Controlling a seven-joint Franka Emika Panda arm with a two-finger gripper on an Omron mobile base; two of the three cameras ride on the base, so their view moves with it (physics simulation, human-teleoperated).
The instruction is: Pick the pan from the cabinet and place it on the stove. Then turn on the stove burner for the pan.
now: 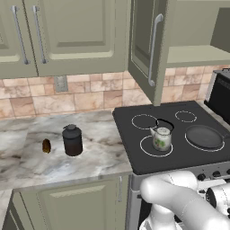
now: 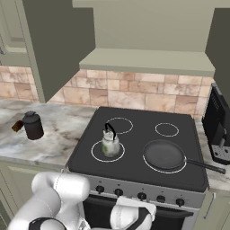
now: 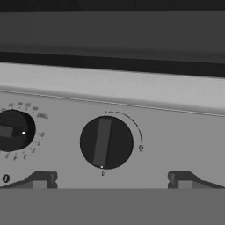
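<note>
The dark round pan (image 2: 164, 155) lies flat on the black glass stove (image 2: 134, 148) at its front right, handle pointing right; it also shows as pan (image 1: 204, 136). It covers the widest stove burner, whose white outline (image 2: 158, 170) peeks out at the front. The cabinet (image 2: 148, 60) above stands with its doors swung wide, shelf bare. My gripper (image 3: 112, 181) is open, low in front of the silver panel, its fingertips (image 3: 41, 180) spread either side of a black knob (image 3: 106, 142) whose bar stands near upright. Nothing is between the fingers.
A small white kettle with a green pattern (image 2: 110, 143) sits on the front left ring. A second knob (image 3: 13, 130) lies to the left. A dark jar (image 1: 72, 140) and a small brown thing (image 1: 46, 146) stand on the marble counter. A black coffee machine (image 2: 218, 130) flanks the stove's right.
</note>
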